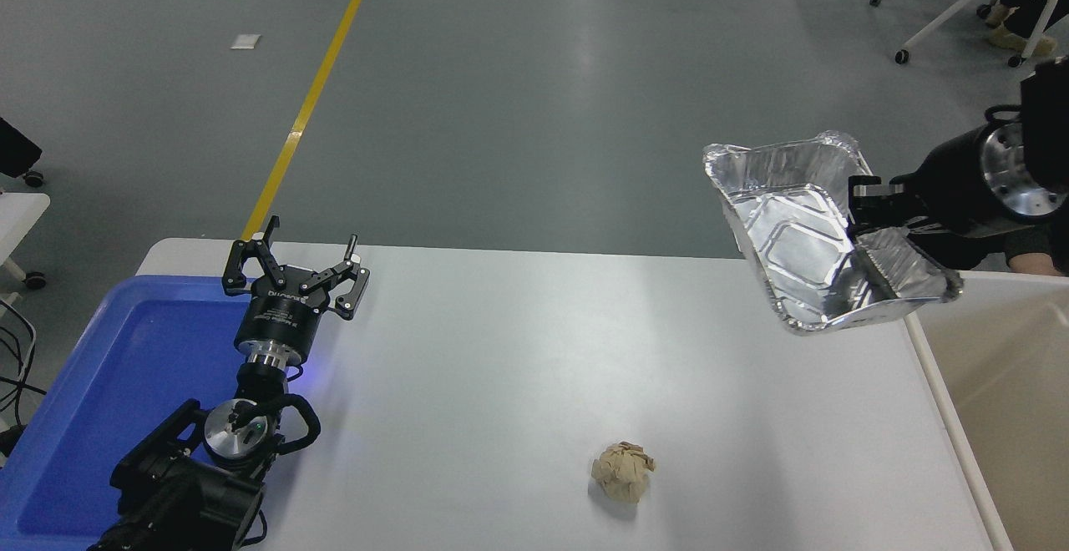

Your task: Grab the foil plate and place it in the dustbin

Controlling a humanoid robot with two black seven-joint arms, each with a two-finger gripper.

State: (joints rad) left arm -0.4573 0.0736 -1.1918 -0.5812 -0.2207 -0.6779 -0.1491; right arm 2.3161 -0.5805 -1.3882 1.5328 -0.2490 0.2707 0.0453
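One right tool [868,204] pinches the foil plate [802,234] aloft beside the dustbin [994,384]

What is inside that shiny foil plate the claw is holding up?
Nothing shows inside the foil plate except its ridged silver bottom. The right claw grips its right wall, and that wall hides a small strip of the inside beside it.
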